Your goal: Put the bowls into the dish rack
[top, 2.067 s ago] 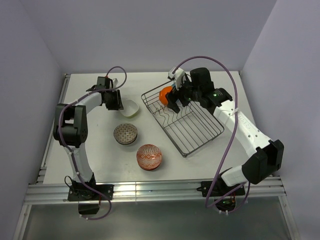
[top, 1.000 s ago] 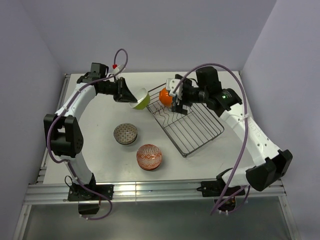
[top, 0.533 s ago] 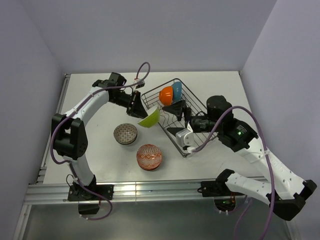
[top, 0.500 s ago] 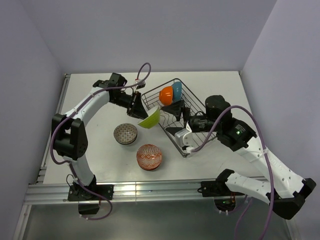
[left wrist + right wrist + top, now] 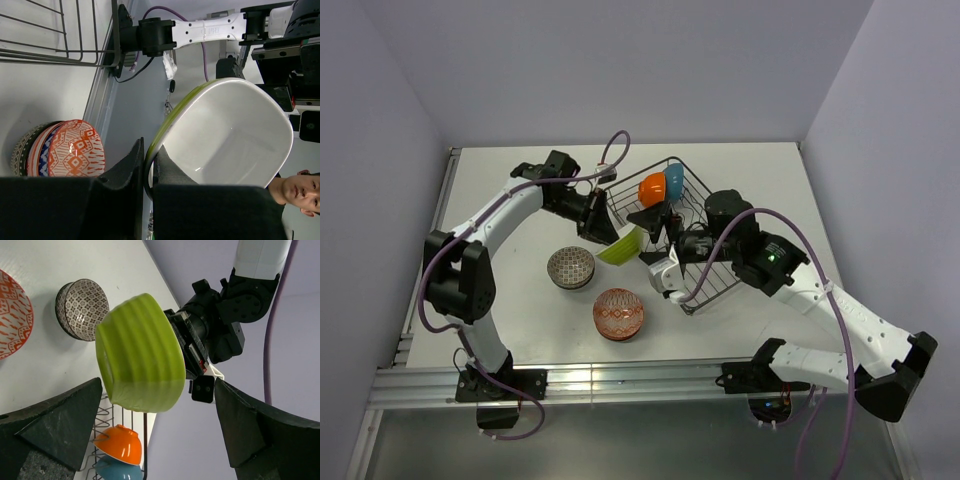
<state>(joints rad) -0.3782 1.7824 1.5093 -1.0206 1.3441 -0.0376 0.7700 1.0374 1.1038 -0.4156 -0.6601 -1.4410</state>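
Lime bowl [image 5: 623,246]: ribbed green outside, glossy white inside; tilted on edge in the air at the rack's left side.
Left fingers [image 5: 125,170]: black, clamped on its rim, one inside and one outside.
Right fingers [image 5: 55,425]: spread wide, holding nothing, close beside the bowl.
Dish rack [image 5: 625,205]: thin dark wire, rectangular; smooth orange bowl [image 5: 652,189] and blue bowl [image 5: 674,181] stand on edge at its far end.
Desk [image 5: 510,290]: matte white; brown patterned bowl [image 5: 570,267] and red-orange patterned bowl [image 5: 619,313] sit upright.

Lime green bowl [image 5: 623,245], lifted off the table and carried by the left gripper [image 5: 604,230] to the dish rack's [image 5: 617,205] left edge, held tilted. Right gripper [image 5: 660,221], withdrawn from the orange bowl [image 5: 652,189], turned toward it, fingers spread.
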